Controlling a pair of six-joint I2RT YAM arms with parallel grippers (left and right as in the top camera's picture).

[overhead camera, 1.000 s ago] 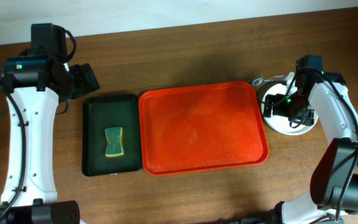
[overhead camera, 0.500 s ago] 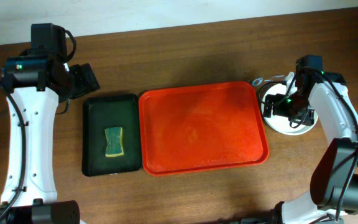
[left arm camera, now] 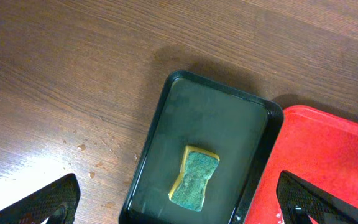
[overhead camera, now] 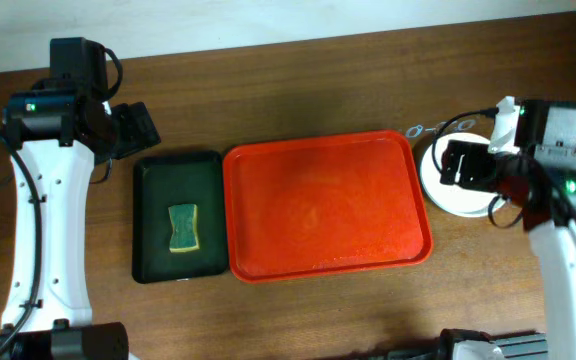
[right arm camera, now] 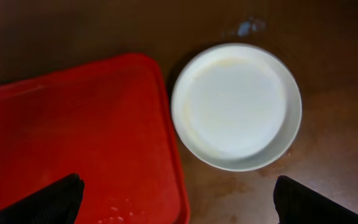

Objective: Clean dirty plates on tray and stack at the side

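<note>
The tray lies mid-frame on the tabletop in the overhead view, with the small tray just beside its left edge. A sponge lies in the lower half of the small tray. A plate sits on the tabletop at the right of the frame, just beside the tray's upper right corner.

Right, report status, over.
Both open, empty: left gripper near black tray with sponge, right gripper over white plate. Plate on table beside red tray; tray bare. Nothing in the way.
</note>
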